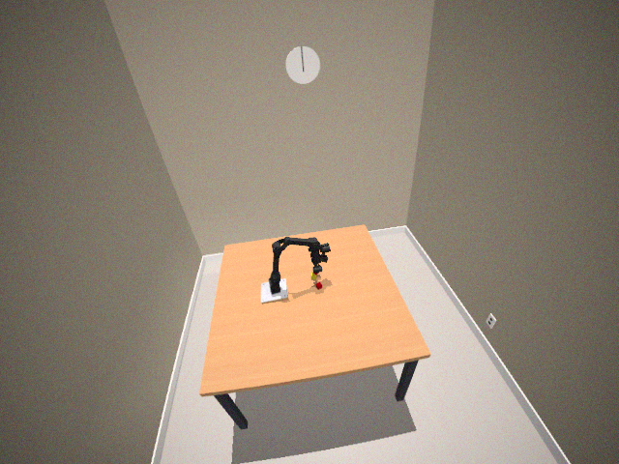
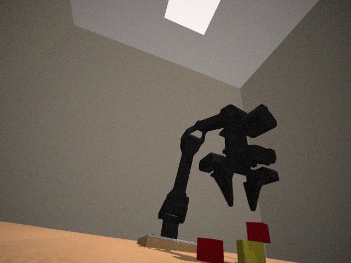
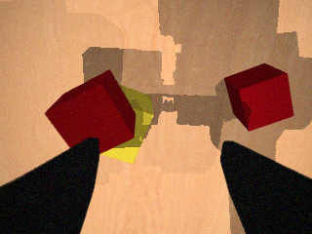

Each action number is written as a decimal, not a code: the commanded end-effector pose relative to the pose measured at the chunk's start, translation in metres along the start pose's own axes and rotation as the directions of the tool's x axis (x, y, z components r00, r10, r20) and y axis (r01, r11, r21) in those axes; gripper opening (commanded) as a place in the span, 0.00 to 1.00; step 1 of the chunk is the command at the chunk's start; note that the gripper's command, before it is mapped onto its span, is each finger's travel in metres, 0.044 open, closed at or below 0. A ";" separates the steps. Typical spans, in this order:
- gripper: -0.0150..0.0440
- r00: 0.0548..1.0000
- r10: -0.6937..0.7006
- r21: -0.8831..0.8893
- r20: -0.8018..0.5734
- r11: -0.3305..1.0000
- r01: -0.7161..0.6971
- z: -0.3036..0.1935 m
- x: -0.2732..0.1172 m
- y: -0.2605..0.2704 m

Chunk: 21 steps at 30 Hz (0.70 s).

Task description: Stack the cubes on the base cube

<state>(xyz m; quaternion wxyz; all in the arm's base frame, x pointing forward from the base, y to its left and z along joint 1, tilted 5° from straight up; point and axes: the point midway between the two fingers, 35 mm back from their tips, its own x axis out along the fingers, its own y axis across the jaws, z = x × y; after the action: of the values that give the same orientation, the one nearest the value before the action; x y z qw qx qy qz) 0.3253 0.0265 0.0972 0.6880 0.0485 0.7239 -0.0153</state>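
Observation:
The yellow base cube (image 1: 313, 275) (image 2: 252, 251) (image 3: 125, 154) stands on the table. One red cube (image 2: 256, 232) (image 3: 93, 117) rests on top of it, looks level, and overhangs its right side in the exterior view. The other red cube (image 1: 318, 286) (image 2: 209, 250) (image 3: 265, 99) sits on the table beside the base, with a gap between them. My gripper (image 2: 242, 208) (image 3: 161, 148) is open and empty, pointing down above the cubes. In the wrist view the left fingertip overlaps the upper red cube's near edge, but the exterior view shows it clear above. The upper cube hides much of the base's top.
The arm's white base plate (image 1: 269, 295) (image 2: 187, 241) is left of the cubes. The wooden table (image 1: 309, 344) (image 2: 56, 243) carries the arm and cubes, and its edges are well away from them. Arm shadows fall across the table around the cubes.

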 end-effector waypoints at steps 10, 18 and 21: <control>0.70 1.000 -0.006 0.801 0.013 0.599 -0.007 0.001 -0.024 -0.062; 0.70 1.000 -0.007 0.917 0.014 0.398 -0.010 -0.001 -0.030 -0.078; 0.70 1.000 -0.007 0.917 0.014 0.398 -0.010 -0.001 -0.030 -0.078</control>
<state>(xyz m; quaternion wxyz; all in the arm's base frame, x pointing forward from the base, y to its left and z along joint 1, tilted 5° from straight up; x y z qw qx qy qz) 0.3187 -0.0486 0.1188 0.5634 0.4003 0.6080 -0.3907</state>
